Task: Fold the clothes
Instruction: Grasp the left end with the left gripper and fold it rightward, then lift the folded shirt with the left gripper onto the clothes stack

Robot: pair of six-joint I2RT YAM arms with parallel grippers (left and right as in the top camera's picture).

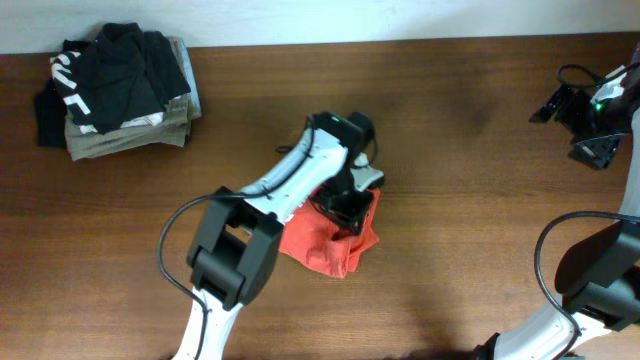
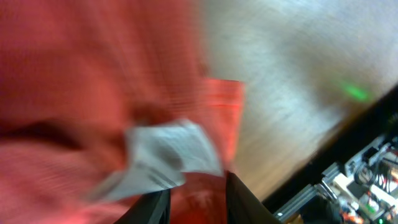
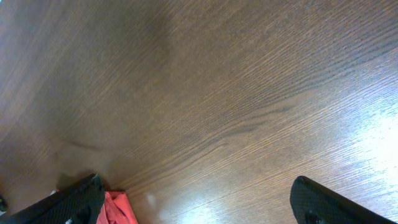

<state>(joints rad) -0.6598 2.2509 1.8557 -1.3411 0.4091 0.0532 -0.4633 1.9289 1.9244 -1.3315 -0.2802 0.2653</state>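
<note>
left gripper (image 1: 345,208): down on the T-shirt, right on top of the heap! Its wrist view is badly smeared. The jaws stand a narrow gap apart with red cloth showing between them, but I can't tell whether they pinch it.
left fingers (image 2: 244,200): two dark tips at the bottom edge of that view, cloth just beyond them.
T-shirt (image 1: 330,245): a bunched red-orange heap at mid-table, under the left gripper and spilling toward the near edge. It fills most of the left wrist view.
white patch (image 2: 168,155): pale and crumpled on the red cloth, too blurred to read.
right gripper (image 3: 196,202): jaws spread wide, nothing between them, only bare wood below. It sits far off at the right edge, well apart from the T-shirt.
pile (image 1: 120,90): a black garment over khaki folds at the far-left corner, well apart from the action.
table (image 1: 450,200): dark brown wood grain.
</note>
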